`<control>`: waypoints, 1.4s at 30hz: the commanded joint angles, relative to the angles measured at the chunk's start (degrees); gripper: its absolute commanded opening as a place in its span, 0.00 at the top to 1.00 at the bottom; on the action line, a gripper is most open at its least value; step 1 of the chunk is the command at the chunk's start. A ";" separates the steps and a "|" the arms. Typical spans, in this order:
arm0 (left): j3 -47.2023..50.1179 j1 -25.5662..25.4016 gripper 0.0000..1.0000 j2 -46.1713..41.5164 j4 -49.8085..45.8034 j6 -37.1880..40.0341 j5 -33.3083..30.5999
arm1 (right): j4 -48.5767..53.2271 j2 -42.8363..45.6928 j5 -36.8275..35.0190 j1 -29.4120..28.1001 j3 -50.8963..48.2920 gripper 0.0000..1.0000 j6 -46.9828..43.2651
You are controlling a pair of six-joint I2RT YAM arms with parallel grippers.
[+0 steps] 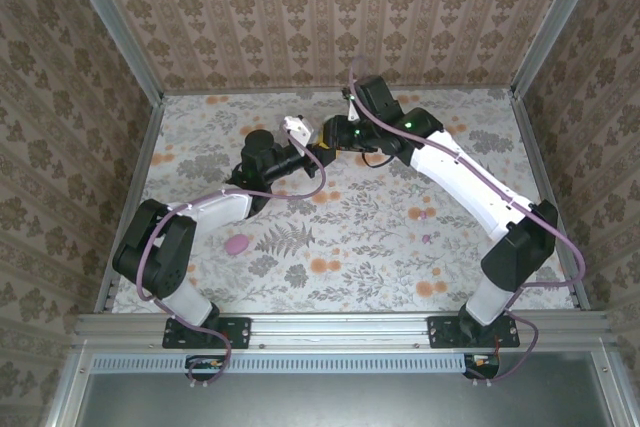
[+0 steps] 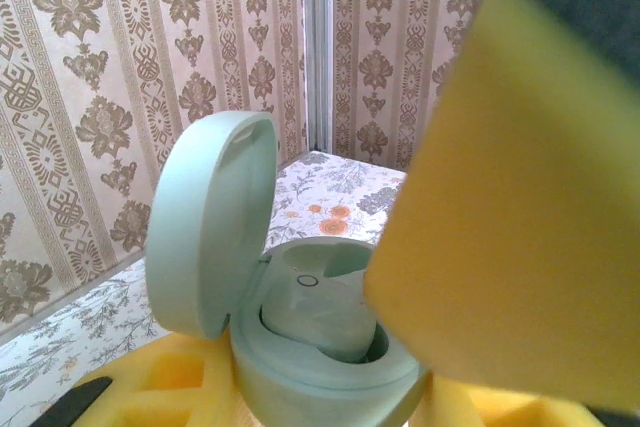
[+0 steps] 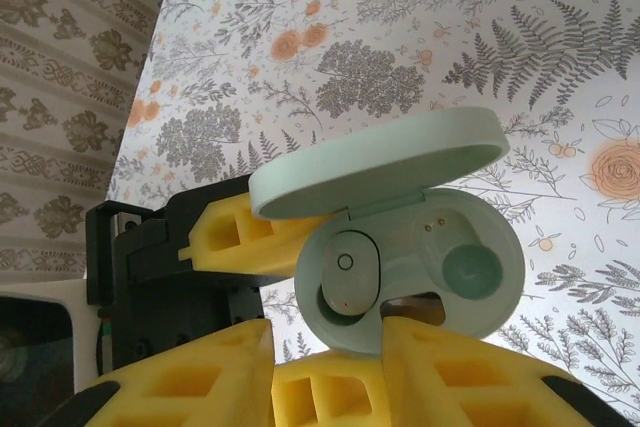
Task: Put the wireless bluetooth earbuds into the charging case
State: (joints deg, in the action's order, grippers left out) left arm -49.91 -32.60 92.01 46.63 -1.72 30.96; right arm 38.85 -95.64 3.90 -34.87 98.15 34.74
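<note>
Mint-green charging case [image 3: 400,237], lid open, one earbud [image 3: 345,282] inside, is gripped by your outstretched left arm's end effector [image 2: 320,402]. Your bent right arm's end effector [image 1: 332,135] is just beside it, width unclear.

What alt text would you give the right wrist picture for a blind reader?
An open pale green plastic charging case, held by the yellow-padded left gripper over a floral tablecloth, has one pale earbud seated and its other well empty.

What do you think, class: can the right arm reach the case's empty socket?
Probably yes: the lid stands open, the left gripper grips the case low, and the empty socket faces the right gripper.
</note>
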 commanded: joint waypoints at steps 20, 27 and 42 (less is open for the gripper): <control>0.17 -0.01 0.74 -4.21 0.29 1.50 5.24 | -6.64 10.90 9.37 9.64 -9.39 0.75 1.74; 1.55 -0.01 0.74 -6.72 -1.73 1.89 4.90 | 1.32 12.33 6.98 19.25 -16.06 0.74 -3.29; 3.15 -0.01 0.74 -9.48 -3.63 1.98 2.57 | 10.83 -4.10 -0.80 25.86 -21.95 0.63 -9.27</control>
State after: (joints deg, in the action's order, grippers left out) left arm -47.11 -32.60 83.94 42.65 -0.75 34.00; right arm 47.09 -98.39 6.39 -8.54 76.09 26.48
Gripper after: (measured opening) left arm 0.350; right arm 0.365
